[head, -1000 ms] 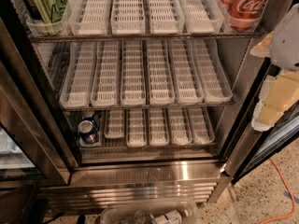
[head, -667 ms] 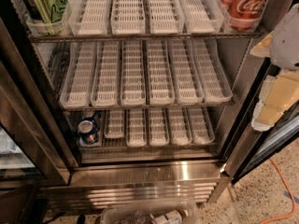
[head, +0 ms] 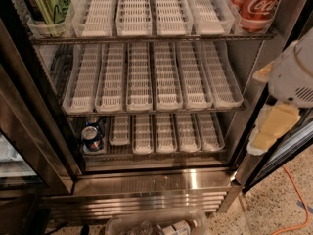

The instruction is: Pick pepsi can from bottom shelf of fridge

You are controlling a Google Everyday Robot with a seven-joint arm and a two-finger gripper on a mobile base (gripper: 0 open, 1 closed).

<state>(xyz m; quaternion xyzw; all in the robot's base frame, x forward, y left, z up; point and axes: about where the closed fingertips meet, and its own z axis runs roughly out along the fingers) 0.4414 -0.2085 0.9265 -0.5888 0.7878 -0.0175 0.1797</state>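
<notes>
Nearest, on the speckled floor [head: 274, 214] below and left of the hand [head: 269, 131]: a clear plastic bin [head: 117, 225] with a bottle [head: 171, 227] lying in it, label too small to read. Just below the hand, an orange cable [head: 293, 199] across the floor.

Hand itself at the right edge, in front of the right frame of the fridge [head: 146, 185], cream-coloured under a white housing. It is open.

Low and left of the hand, the fridge's shiny steel base, no writing legible. Further in, about level with the hand, the bottom shelf [head: 166, 155] with short white slotted trays. In its leftmost lane, well apart from the hand on the left: the pepsi can [head: 92, 135], upright, blue, silver top, round red-white logo facing out, no lettering readable.

Above the hand's level, the middle rack [head: 146, 112] with longer white trays.

Farthest, on the top rack: red Coca-Cola cans [head: 257, 4] almost straight above the hand, white script partly readable as "Coca". At the far left corner, a green can [head: 46, 4], its label writing not readable.

Against a second ago: hand lower and slightly further left in view, with more of the white housing showing. Pepsi can, other cans and trays unmoved.
</notes>
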